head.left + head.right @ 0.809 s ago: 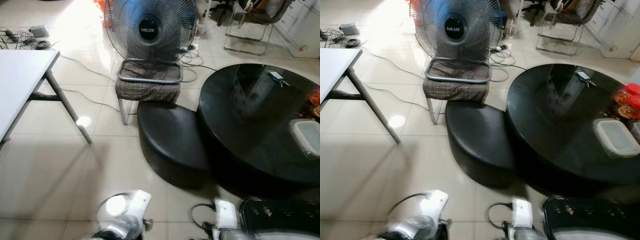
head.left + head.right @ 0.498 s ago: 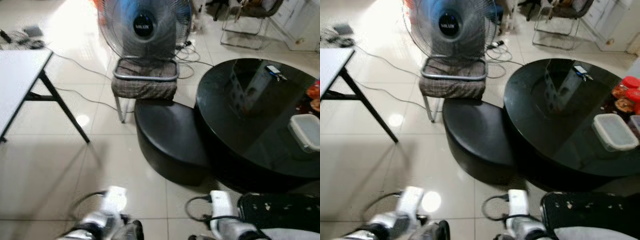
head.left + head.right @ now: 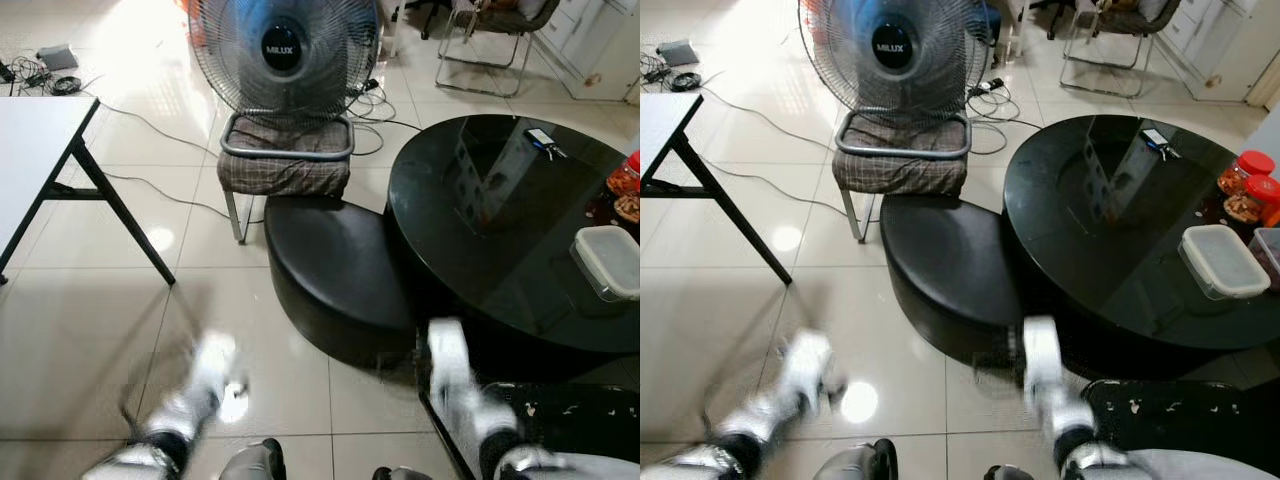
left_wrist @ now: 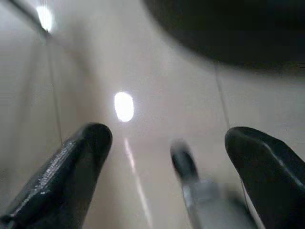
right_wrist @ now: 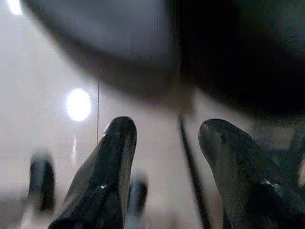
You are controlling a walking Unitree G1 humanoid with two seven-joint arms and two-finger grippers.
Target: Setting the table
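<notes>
Two silver arms reach forward low over the tiled floor (image 3: 90, 330), both smeared by motion blur. The left gripper (image 4: 167, 157) hangs above bare tiles, its two black fingers (image 4: 71, 176) spread wide with nothing between them; in the left eye view it shows as a pale streak (image 3: 205, 375). The right gripper (image 5: 167, 157) has its fingers (image 5: 109, 171) parted too, empty, pointing at the floor just before the dark edge of the furniture; from the head it appears as a blurred streak (image 3: 450, 365) near the foot of the round table. At the lower right corner lies a black speckled mat (image 3: 560, 420).

Beyond the arms sits a low black ottoman (image 3: 335, 265), pressed against the side of the round black glass table (image 3: 480, 230). On the table's right edge rests a clear plastic food container (image 3: 1220, 262) with a lid on, and just past it stand two red-lidded jars (image 3: 1248, 185). A small phone-like thing with keys (image 3: 545, 140) lies toward the table's far rim.

To the left stands a white folding table (image 3: 35, 135) on black legs. Farther off, a chair with a checked cushion (image 3: 285, 165) carries a Milux fan (image 3: 283, 50). Cables (image 3: 150, 125) trail across the floor behind, and a metal-framed chair (image 3: 500, 50) stands at the far right.
</notes>
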